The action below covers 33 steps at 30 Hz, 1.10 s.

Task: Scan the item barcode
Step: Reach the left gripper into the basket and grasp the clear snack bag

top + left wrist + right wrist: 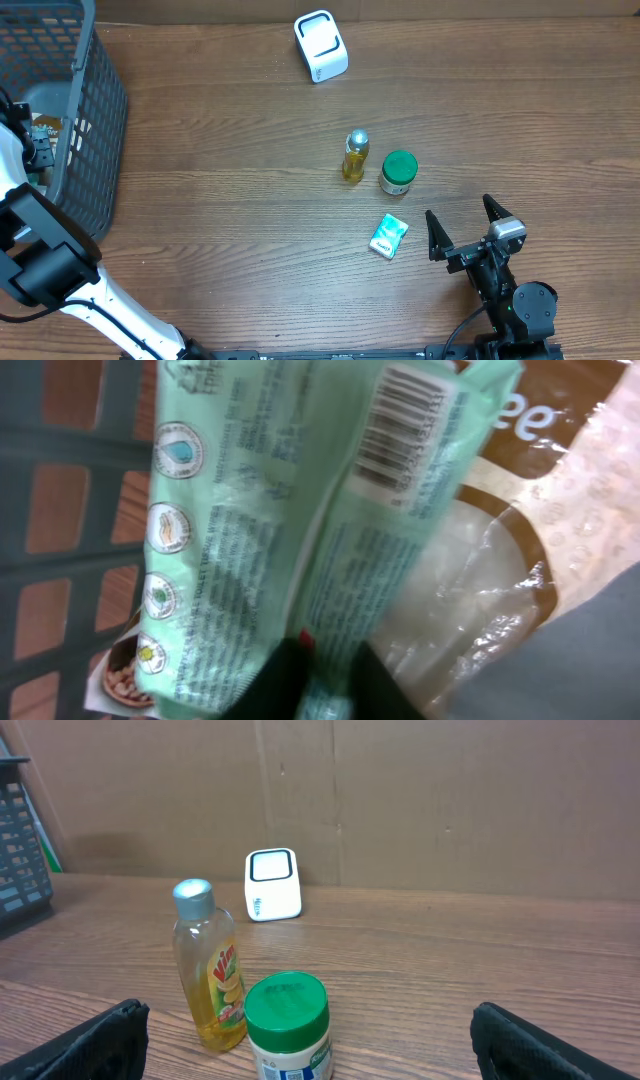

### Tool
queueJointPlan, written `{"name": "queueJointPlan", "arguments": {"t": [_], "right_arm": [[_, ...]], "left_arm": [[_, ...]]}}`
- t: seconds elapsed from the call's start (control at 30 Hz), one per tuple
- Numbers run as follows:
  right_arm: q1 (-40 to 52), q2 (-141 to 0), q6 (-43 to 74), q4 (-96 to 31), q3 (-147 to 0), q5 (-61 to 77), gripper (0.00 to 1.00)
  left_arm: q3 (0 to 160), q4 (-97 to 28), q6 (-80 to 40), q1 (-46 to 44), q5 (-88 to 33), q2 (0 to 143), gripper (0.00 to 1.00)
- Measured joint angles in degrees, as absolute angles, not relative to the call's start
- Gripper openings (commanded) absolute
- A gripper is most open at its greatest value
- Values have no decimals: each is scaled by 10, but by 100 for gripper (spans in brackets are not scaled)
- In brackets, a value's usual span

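In the left wrist view a mint-green packet (250,530) fills the frame, its barcode (405,425) facing up at the top. My left gripper (325,672) is shut on the packet's folded middle seam, down inside the grey basket (95,110) at the far left; overhead, that gripper (38,150) is in plain sight inside the basket. The white scanner (321,46) stands at the back of the table and shows as the scanner (272,884) in the right wrist view. My right gripper (465,228) rests wide open near the front right, holding nothing.
A yellow dish-soap bottle (355,156) and a green-lidded jar (398,172) stand mid-table, straight ahead of the right gripper. A small green pack (388,236) lies just left of it. Under the held packet lies a brown-and-clear bag (500,560).
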<state>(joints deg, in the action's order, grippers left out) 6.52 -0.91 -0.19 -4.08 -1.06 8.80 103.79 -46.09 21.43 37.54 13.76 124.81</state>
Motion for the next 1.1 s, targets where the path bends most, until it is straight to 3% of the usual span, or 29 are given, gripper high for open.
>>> {"name": "queueJointPlan", "arguments": {"t": [0.5, 0.77, 0.8, 0.83, 0.87, 0.9, 0.97, 1.1], "right_arm": [[65, -9, -2, -41, -11, 88, 100], [65, -9, -2, -41, -11, 88, 100], [65, -9, -2, -41, -11, 88, 100], [65, -9, -2, -41, -11, 88, 100], [65, -9, -2, -41, -11, 88, 100], [65, -9, -2, -41, -11, 88, 100], [65, -9, -2, -41, -11, 88, 100], [65, -9, -2, -41, -11, 88, 100]], "left_arm": [[1025, -484, 214, 380, 144, 1200, 4], [1026, -585, 206, 387, 152, 1133, 5], [1026, -592, 205, 387, 153, 1134, 23], [1023, -594, 205, 387, 153, 1134, 53], [1023, -594, 206, 387, 153, 1134, 76], [1023, -589, 203, 387, 152, 1134, 85], [1023, -579, 201, 387, 150, 1134, 95], [1022, -558, 210, 387, 123, 1134, 100]]}}
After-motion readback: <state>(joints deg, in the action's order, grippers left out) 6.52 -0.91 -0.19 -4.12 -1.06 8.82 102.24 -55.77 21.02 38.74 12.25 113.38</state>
